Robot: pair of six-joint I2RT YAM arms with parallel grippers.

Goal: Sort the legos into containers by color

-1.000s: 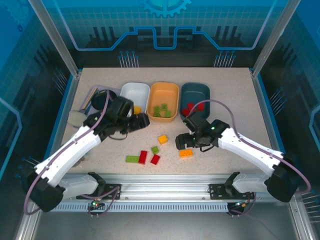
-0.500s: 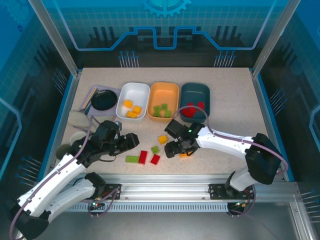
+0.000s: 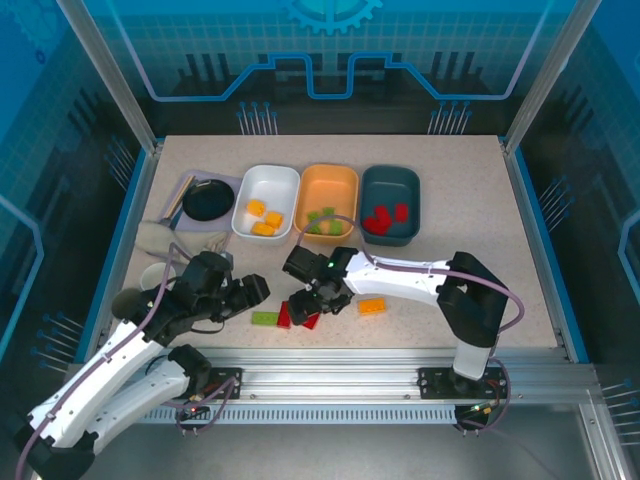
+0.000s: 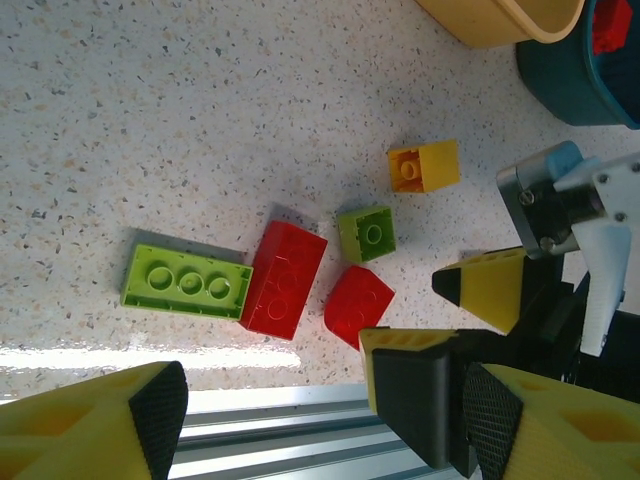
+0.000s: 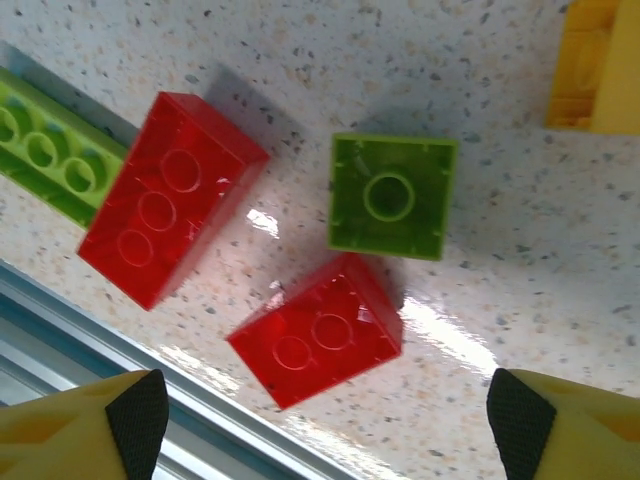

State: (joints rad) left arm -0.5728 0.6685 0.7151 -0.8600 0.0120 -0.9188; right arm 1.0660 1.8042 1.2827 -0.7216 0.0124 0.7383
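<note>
Top external view: left gripper (image 3: 245,292) sits well above the table (image 3: 470,180) by the near edge, jaws spread, nothing held. Just right of it and slightly nearer the rail is the long green brick (image 3: 264,318), with the long red brick (image 3: 285,314) against its right end. Right gripper (image 3: 305,300) hangs over the red pieces, jaws spread too, nothing pinched. Loose yellow brick (image 3: 372,306) lies to the right of that gripper, apart from it. Far ahead of both grippers is a row of tubs: white tub (image 3: 267,188) with yellow bricks (image 3: 262,218), orange tub (image 3: 330,190) with green bricks (image 3: 322,222), teal tub (image 3: 392,190) with red bricks (image 3: 385,217). Black dish (image 3: 208,200) sits left of the white tub.

Left wrist view: pads (image 4: 160,410) stand wide apart. Ahead of them, left to right: long green brick, long red brick touching it, small red brick (image 4: 358,303), and small green brick (image 4: 366,233) just past that. Square yellow brick (image 4: 424,165) is farther ahead. The right gripper's yellow-and-black fingers crowd in at right, next to the small red brick.

Right wrist view: fingertips (image 5: 520,425) are at the bottom corners, wide apart. Small red brick lies just ahead between them, touching neither. Small green brick is just beyond it. Long red brick is ahead-left.
</note>
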